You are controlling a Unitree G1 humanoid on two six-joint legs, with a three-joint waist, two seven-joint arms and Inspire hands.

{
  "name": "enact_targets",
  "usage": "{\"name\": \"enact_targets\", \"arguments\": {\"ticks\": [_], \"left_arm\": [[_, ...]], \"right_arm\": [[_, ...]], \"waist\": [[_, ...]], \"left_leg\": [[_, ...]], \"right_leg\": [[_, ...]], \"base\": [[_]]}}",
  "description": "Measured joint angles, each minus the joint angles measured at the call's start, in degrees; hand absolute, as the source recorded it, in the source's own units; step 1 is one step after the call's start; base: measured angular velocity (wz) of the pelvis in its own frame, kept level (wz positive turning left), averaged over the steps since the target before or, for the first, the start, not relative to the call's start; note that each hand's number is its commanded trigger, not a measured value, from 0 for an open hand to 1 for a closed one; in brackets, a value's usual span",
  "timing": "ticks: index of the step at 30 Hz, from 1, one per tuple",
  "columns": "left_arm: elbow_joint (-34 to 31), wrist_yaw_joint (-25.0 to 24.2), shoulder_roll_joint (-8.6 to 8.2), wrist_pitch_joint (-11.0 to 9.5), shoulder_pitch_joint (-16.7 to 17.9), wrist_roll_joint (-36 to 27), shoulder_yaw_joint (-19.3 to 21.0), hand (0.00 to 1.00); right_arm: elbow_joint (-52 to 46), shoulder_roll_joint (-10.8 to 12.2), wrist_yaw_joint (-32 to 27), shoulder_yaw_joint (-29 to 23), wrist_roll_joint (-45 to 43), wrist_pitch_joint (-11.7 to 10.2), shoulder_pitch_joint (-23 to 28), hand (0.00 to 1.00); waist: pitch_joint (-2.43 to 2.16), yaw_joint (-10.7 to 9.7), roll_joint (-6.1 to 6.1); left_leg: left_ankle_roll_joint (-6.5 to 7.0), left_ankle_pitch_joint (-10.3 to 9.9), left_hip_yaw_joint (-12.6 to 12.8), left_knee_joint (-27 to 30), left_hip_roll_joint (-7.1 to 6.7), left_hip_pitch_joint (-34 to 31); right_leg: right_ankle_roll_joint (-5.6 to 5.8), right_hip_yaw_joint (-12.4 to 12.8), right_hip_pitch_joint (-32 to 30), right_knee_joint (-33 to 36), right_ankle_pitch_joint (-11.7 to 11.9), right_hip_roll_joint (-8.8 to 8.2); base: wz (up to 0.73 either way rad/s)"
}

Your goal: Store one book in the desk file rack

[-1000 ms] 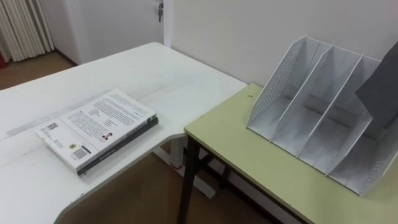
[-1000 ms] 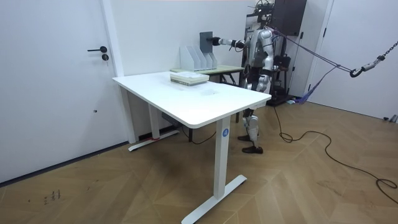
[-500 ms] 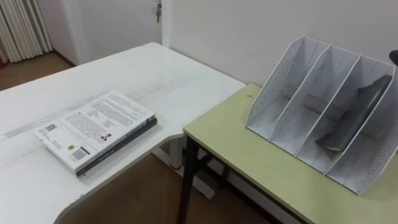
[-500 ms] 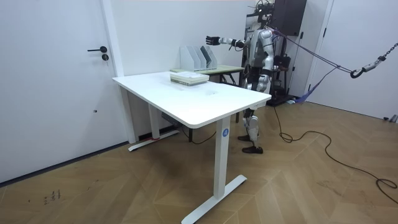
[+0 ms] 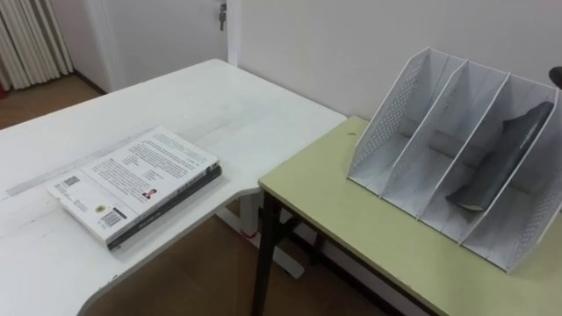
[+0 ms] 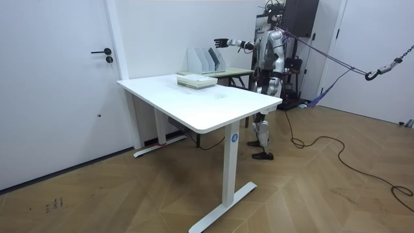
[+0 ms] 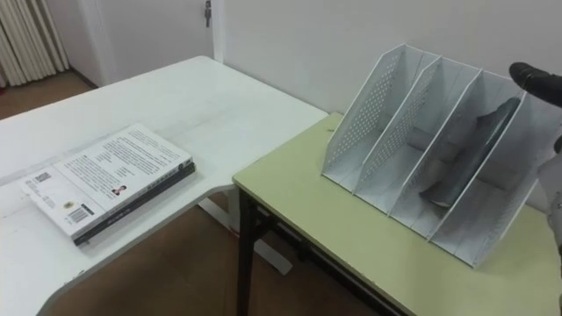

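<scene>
Robot stands at the far end of the white worktop [image 5: 237, 114], beside the green worktop [image 5: 351, 228] that carries the file rack [image 5: 391, 118]; right arm stretched out level toward the rack in the room view.

Dark grey book [image 5: 502, 158] sits in the rack's compartment farthest to the robot's right; other three compartments hold nothing; book not upright, slumped on a slant, upper end high against the back of the slot, lower end down near the open front; long axis runs along the slot, back-high to front-low.

Right hand [image 7: 532, 77] hangs above and just to the right of the rack's top edge, apart from the book; fingers look released and straight, grasping nothing.

Key relation: book lies below and to the left of the right hand's fingers, inside the slot walls; right hand by far the nearer one.

Stack of books [image 5: 136, 180] lies flat on the white worktop, well apart from the rack, pale cover on top, dark one under it; untouched.

Judgement: storing looks done, book lodged in the slot; next call is probably to draw the arm back clear of the rack's rim; risk is a knock on the light rack, or the slumped book sliding forward.
</scene>
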Motion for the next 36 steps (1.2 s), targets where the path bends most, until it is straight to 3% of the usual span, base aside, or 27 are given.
{"name": "enact_targets", "arguments": {"ticks": [9,14,18,21,25,27,30,36], "left_arm": [[0.0,0.2,0.38,-0.4,0.0,0.0,-0.9,0.0],[0.0,0.2,0.54,-0.6,-0.5,0.0,-1.7,0.0],[0.1,0.2,0.59,-0.6,-0.8,0.8,-1.8,0.0],[-0.4,0.2,0.59,-0.5,-0.7,1.1,-2.3,0.0],[-1.3,0.2,1.08,-0.4,-0.5,0.1,-3.3,0.0],[-1.2,0.2,1.19,-0.4,-0.5,-0.1,-3.4,0.0],[-1.2,0.2,1.32,-0.5,-0.4,-0.5,-3.4,0.0],[-1.1,-2.7,2.51,-0.4,-0.3,-0.4,-3.5,0.0]], "right_arm": [[-0.3,0.0,0.0,0.1,0.9,0.0,0.0,0.0],[-5.1,0.0,1.5,0.4,4.5,0.0,0.0,0.0],[-11.1,0.0,6.4,0.5,5.4,0.0,0.0,0.0],[-17.3,0.0,10.5,2.5,7.1,0.0,0.8,0.0],[-27.3,0.2,19.2,5.2,9.3,0.0,7.2,0.0],[-33.5,0.2,25.4,7.2,8.9,0.4,14.0,0.0],[-38.4,0.2,32.4,7.7,8.9,2.8,20.5,0.0],[-45.2,0.2,45.1,8.0,7.5,3.7,26.8,0.0]], "waist": [[-0.02,-0.2,-0.03],[-0.11,0.1,0.12],[-0.08,0.0,0.27],[0.22,-0.3,0.72],[0.18,-0.3,0.58],[0.21,-0.3,0.25],[0.18,-0.2,-0.17],[-0.18,-0.4,-0.66]], "left_leg": [[0.06,0.0,0.2,0.0,-0.01,-0.4],[0.13,0.1,0.5,0.0,-0.04,-0.6],[0.14,0.1,0.5,-0.1,-0.02,-0.4],[0.15,0.1,0.7,0.0,0.0,-0.3],[0.14,0.1,1.9,0.0,0.21,-0.2],[0.14,0.1,2.1,-0.1,0.21,0.3],[0.14,0.1,2.1,-0.1,0.11,0.2],[0.14,0.1,2.0,-0.4,0.27,0.5]], "right_leg": [[0.02,-0.4,-0.2,-0.1,0.0,-0.17],[0.07,-0.2,-1.0,0.6,0.0,-0.25],[0.08,0.0,-0.9,0.7,-0.1,-0.24],[0.06,0.5,-0.9,0.8,0.0,-0.28],[0.02,0.5,-0.9,0.8,0.0,-0.36],[0.04,0.6,-0.9,0.8,0.0,-0.46],[0.09,0.5,-0.9,0.7,-0.1,-0.49],[0.0,0.4,-0.7,0.7,0.0,-0.41]], "base": [[0.01],[-0.04],[-0.02],[-0.02],[-0.03],[0.0],[0.0],[0.0]]}}
